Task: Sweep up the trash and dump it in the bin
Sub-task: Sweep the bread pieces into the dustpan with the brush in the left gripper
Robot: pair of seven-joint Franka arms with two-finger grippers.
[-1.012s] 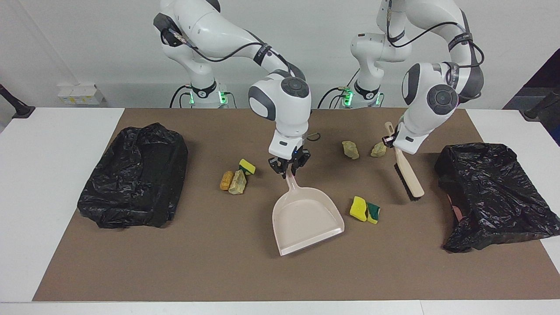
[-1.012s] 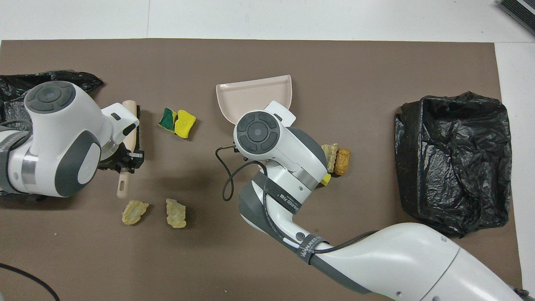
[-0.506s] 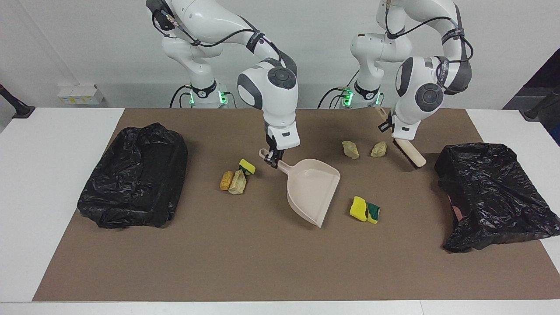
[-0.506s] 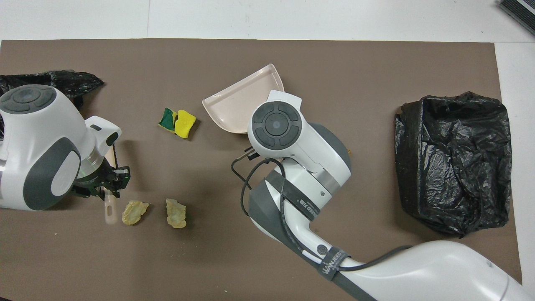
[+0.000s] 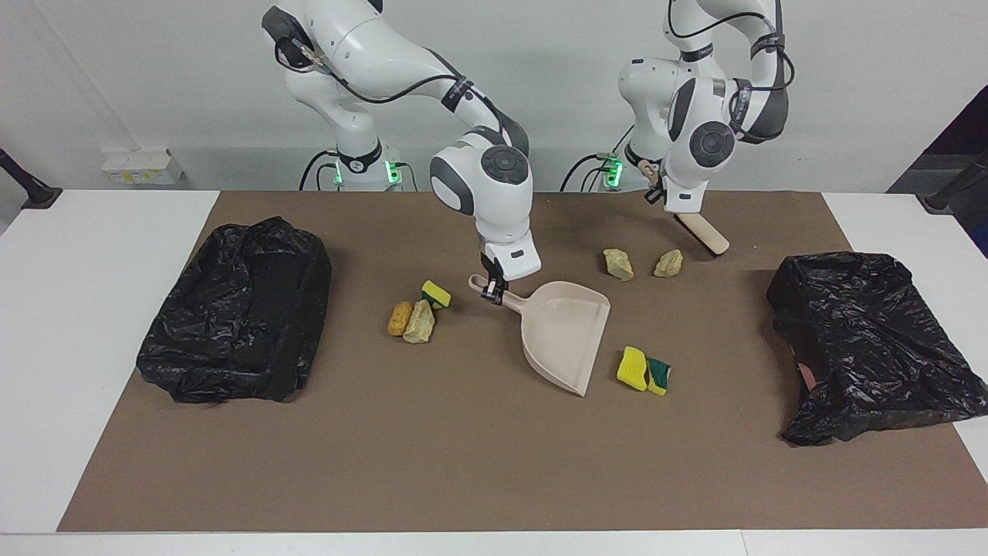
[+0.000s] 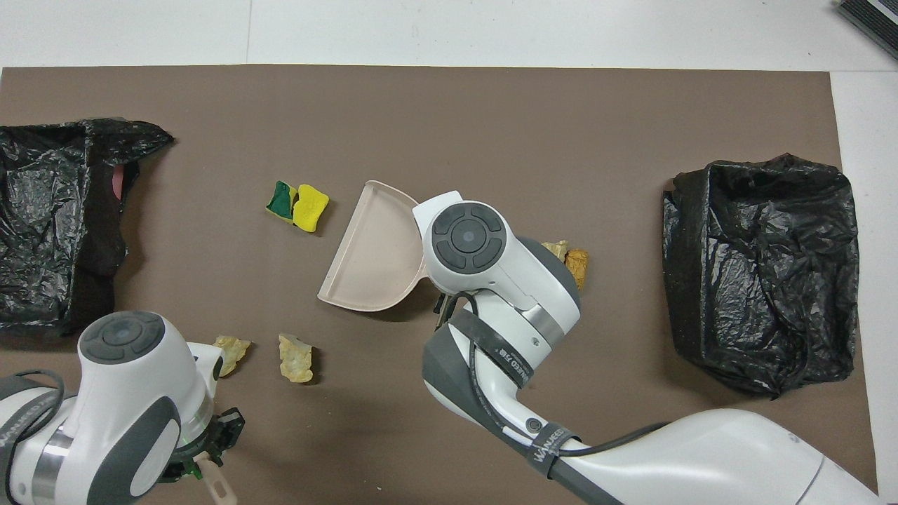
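Observation:
My right gripper is shut on the handle of the beige dustpan, whose open edge faces the yellow-and-green sponge pair close beside it. In the overhead view my wrist hides that gripper; the dustpan and the sponge pair show. My left gripper is shut on the brush, held up over the mat at the robots' end, past two pale rocks. A bread piece, a rock and a sponge chunk lie beside the dustpan's handle.
A black-bagged bin stands toward the right arm's end of the brown mat, another bin toward the left arm's end. The overhead view shows both bins.
My right gripper has swung the dustpan round so its open edge faces the sponge pair. My left gripper has drawn the brush back toward the robots, past the two rocks.

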